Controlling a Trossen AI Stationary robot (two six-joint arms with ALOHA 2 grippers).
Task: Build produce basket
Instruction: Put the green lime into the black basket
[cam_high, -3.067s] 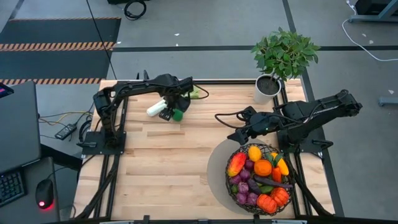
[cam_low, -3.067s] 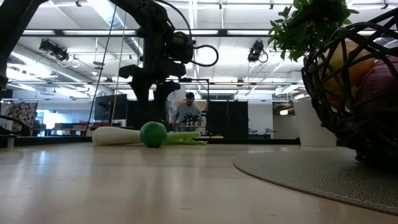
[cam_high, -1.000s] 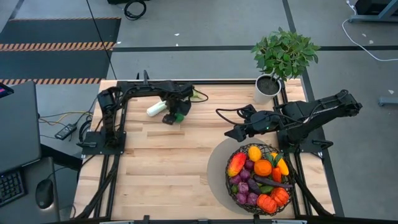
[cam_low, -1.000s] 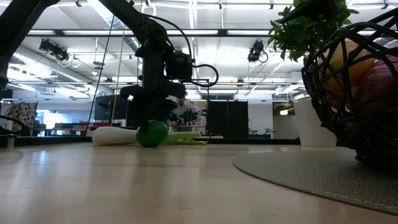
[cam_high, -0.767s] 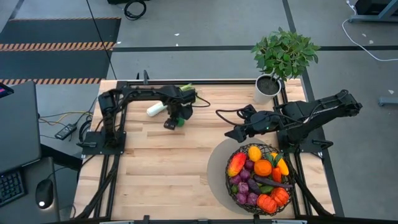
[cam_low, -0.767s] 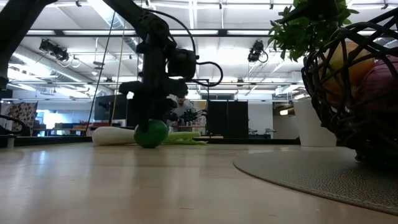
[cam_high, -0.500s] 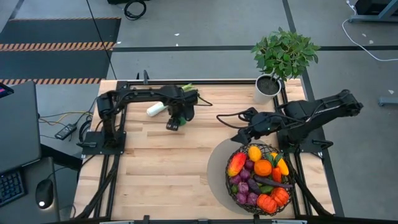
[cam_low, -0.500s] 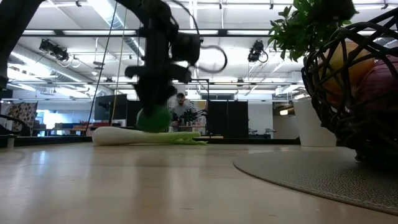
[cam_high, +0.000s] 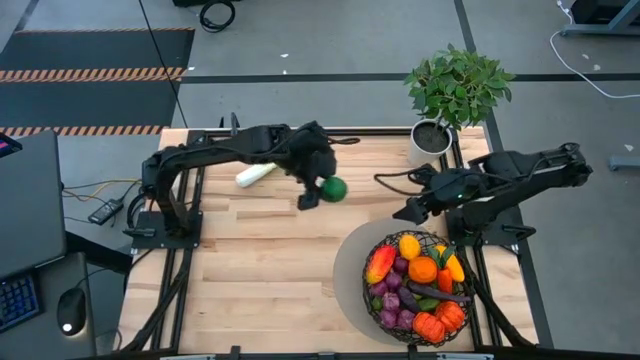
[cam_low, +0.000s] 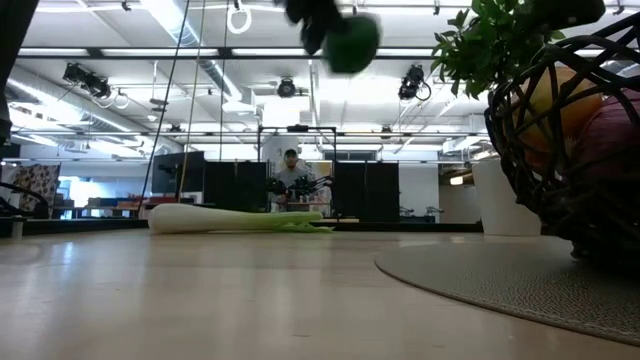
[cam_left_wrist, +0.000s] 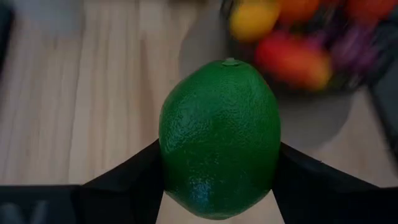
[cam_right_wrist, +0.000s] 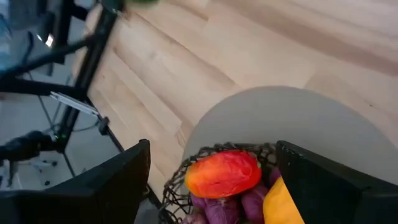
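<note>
Gripping a lime (cam_high: 334, 187) in the left hand (cam_high: 325, 189), raised above the bench (cam_high: 260, 260) at upper centre of the high view. Pebbled green skin seen only up close. White-green leek (cam_low: 235, 219) lying at left, low view, room behind. Heaped basket (cam_high: 420, 288) lower right; right hand (cam_high: 409, 213) open just above.

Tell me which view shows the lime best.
The left wrist view: the lime fills the frame, clamped in the left gripper's jaws. The high view shows it small; the low view shows it blurred, lifted high; the right wrist view barely catches it.
</note>
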